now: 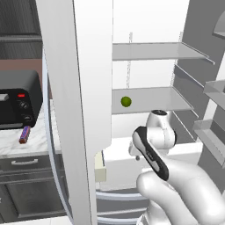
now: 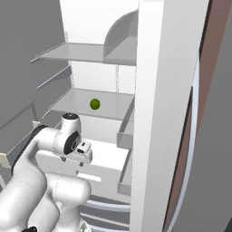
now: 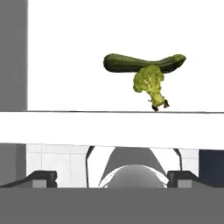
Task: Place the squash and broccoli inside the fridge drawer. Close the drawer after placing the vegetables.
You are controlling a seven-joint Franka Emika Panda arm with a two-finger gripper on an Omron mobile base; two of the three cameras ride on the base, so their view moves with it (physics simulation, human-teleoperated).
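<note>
while the hand [image 3: 112, 177] stands apart, the squash [image 3: 144, 62] and broccoli [image 3: 150, 83] lie touching in the fridge drawer [image 3: 65, 65].

The white arm [image 1: 176, 184] comes up from the base and bends forward. Its round elbow is up high. The wrist [image 1: 151, 151], with its dark band, tips downward. In the hand view, the gripper [image 3: 112, 179] has its two small dark fingertips [image 3: 41, 178] far apart, one at each side. The jaws are wide open, with nothing between them.
</note>
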